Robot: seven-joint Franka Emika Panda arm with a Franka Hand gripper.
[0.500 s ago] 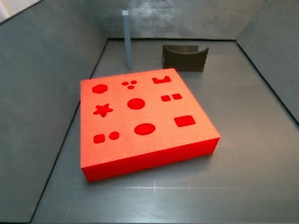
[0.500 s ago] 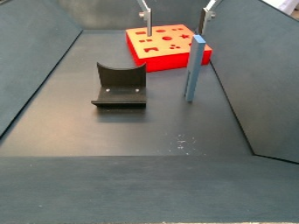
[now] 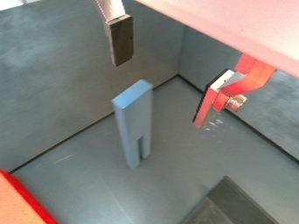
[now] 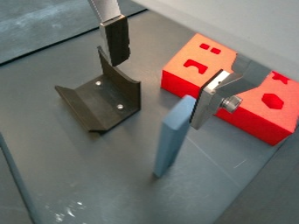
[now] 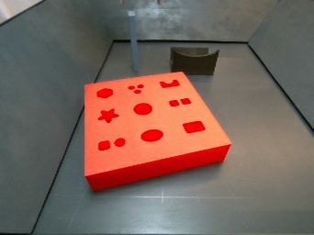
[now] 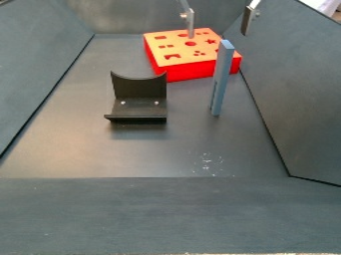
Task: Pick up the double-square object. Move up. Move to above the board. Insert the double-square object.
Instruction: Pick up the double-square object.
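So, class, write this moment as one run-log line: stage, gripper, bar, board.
stage: approach, before pickup | gripper: open, above bar | bar: upright on floor, not held | board: on floor, holes empty

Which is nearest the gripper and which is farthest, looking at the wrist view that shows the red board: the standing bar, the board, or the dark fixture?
The gripper hangs open above the floor.
1. The double-square object, upright just below the open fingers.
2. and 3. The fixture, beside one finger, and the board, behind the other finger: too close to call.
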